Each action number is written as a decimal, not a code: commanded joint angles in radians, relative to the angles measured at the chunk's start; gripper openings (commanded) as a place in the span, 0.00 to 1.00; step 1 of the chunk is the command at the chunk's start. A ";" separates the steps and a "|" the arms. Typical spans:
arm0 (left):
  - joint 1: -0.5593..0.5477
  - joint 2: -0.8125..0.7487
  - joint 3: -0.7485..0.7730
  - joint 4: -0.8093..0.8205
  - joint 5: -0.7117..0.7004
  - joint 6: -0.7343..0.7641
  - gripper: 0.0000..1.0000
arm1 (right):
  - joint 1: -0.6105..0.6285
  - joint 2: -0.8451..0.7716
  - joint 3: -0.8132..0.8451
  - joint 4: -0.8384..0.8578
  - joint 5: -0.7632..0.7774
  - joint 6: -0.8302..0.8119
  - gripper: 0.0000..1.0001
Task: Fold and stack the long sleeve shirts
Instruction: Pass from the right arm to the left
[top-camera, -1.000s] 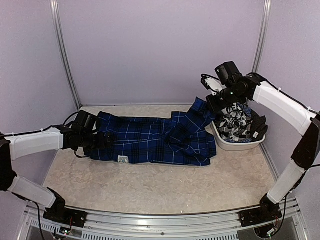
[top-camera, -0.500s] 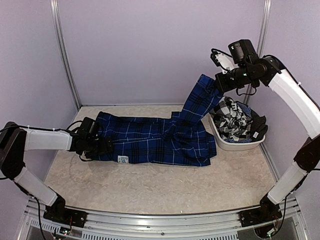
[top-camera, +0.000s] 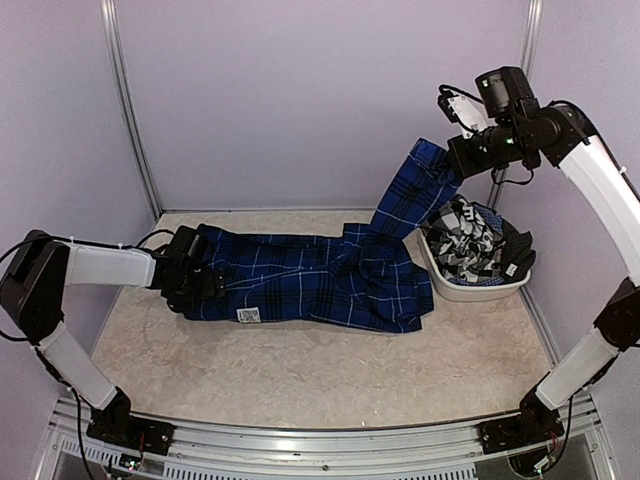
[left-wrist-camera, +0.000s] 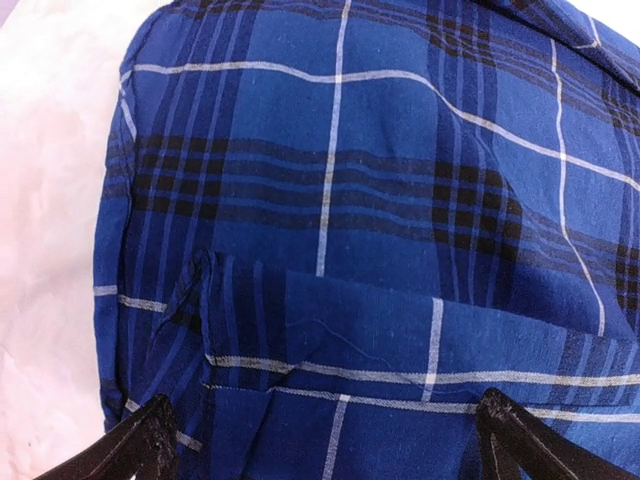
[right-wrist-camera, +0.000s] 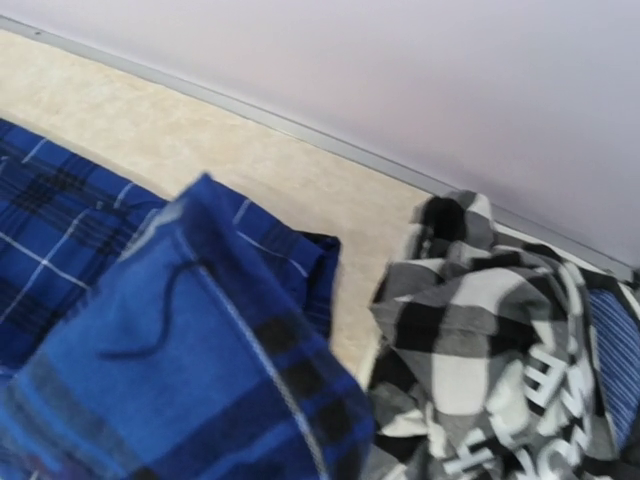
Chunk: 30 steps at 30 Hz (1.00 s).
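Your right gripper (top-camera: 458, 160) holds the blue plaid shirt (top-camera: 300, 275) by its limp sleeve. Your left gripper (left-wrist-camera: 335, 445) is spread wide, apparently empty. The cloth is soft, so pinch at the hems.

Robot test cell, lab-type setting, not a home. Plain lilac panels (top-camera: 300, 100) close off the back and both sides, with bare metal uprights (top-camera: 128, 110) in the rear corners. Beige mottled tabletop (top-camera: 300, 370) serves as the work surface. Aluminium rail (top-camera: 320, 445) runs along the near edge, with two white-and-black arms bolted at it: left arm (top-camera: 100, 268), right arm (top-camera: 600, 185). Only soft goods on the top: blue plaid shirt (top-camera: 300, 280) and a white tub (top-camera: 470, 291) heaped with clothes
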 joint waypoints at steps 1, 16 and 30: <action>-0.004 0.004 0.043 -0.032 -0.048 0.052 0.99 | 0.009 -0.009 -0.063 0.078 -0.113 -0.058 0.00; -0.152 -0.193 0.111 0.077 0.098 0.185 0.99 | 0.031 0.082 -0.297 0.223 -0.656 -0.334 0.00; -0.549 -0.270 0.107 0.285 0.148 0.843 0.98 | 0.031 0.348 -0.121 0.087 -1.019 -0.345 0.00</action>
